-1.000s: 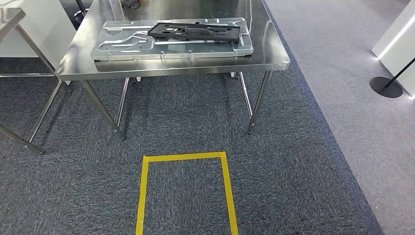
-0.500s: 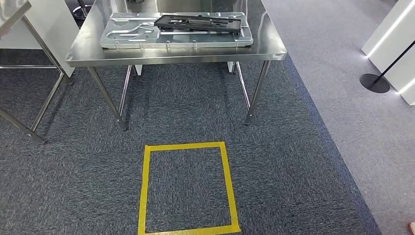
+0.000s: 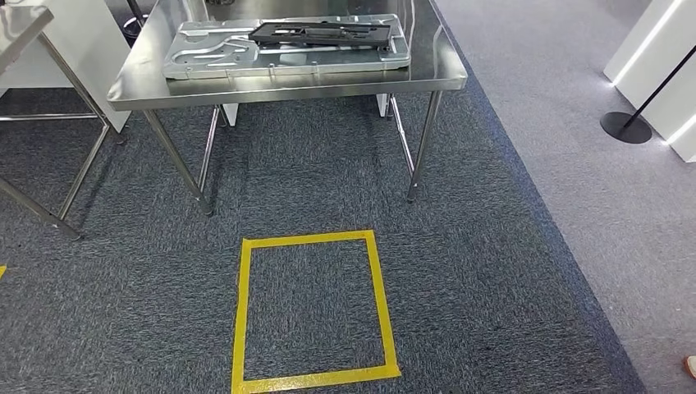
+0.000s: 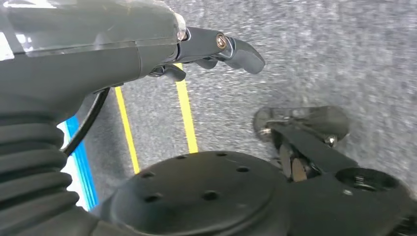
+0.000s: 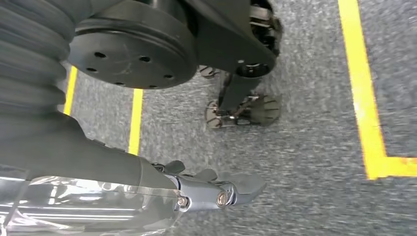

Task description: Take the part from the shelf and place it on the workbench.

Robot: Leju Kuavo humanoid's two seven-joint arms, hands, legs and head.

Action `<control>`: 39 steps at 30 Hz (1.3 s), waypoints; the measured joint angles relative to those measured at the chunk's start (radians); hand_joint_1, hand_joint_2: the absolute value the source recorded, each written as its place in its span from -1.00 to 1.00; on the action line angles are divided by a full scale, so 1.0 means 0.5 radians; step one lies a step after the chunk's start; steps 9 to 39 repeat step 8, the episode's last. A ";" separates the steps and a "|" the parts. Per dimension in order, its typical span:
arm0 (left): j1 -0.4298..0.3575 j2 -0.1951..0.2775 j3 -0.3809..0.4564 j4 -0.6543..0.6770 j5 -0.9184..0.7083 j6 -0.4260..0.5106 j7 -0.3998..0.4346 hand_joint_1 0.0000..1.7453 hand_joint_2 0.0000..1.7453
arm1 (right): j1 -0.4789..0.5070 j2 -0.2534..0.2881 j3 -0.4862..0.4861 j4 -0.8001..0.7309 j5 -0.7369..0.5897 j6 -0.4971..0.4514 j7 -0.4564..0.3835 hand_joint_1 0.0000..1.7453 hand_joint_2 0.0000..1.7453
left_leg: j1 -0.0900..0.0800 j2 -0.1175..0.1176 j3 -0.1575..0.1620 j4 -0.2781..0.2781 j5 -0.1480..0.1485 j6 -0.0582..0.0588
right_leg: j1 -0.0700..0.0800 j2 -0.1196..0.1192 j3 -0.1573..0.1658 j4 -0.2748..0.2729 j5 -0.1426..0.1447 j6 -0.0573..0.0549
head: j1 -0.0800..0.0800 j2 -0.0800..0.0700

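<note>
Both hands hung empty; the part already lay on the tabletop.

The black part (image 3: 320, 34) rested on the silver plate (image 3: 287, 48) atop the tabletop (image 3: 287, 82); left hand (image 4: 216, 46) and right hand (image 5: 216, 191) hung loose, fingers slack, beyond the yellow square (image 3: 312, 310).

Left hand (image 4: 216, 49): dark grey fingers are showing a glossy finish, with a brass-coloured screw head sitting at a finger pivot. A clear, shiny plastic cover is wrapping the grey hand body; a grey ribbed bellows sleeve is running behind it, at 8 o'clock from the screw. A thin black cable is looping beneath the cover.

Right hand (image 5: 216, 194): same dark fingers, two small silver screws showing, clear cover reflecting light, ribbed grey sleeve behind.
</note>
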 joint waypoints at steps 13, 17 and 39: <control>0.103 0.042 -0.362 -0.003 0.411 -0.017 0.002 -1.00 -1.00 | 0.019 -0.022 0.043 -0.107 -0.014 0.032 0.028 -1.00 -1.00 | 0.002 -0.004 0.153 -0.344 0.096 0.098 | 0.008 0.005 -0.051 0.067 -0.019 0.083 | 0.001 0.000; 0.103 0.042 -0.362 -0.003 0.411 -0.017 0.002 -1.00 -1.00 | 0.019 -0.022 0.043 -0.107 -0.014 0.032 0.028 -1.00 -1.00 | 0.002 -0.004 0.153 -0.344 0.096 0.098 | 0.008 0.005 -0.051 0.067 -0.019 0.083 | 0.001 0.000; 0.103 0.042 -0.362 -0.003 0.411 -0.017 0.002 -1.00 -1.00 | 0.019 -0.022 0.043 -0.107 -0.014 0.032 0.028 -1.00 -1.00 | 0.002 -0.004 0.153 -0.344 0.096 0.098 | 0.008 0.005 -0.051 0.067 -0.019 0.083 | 0.001 0.000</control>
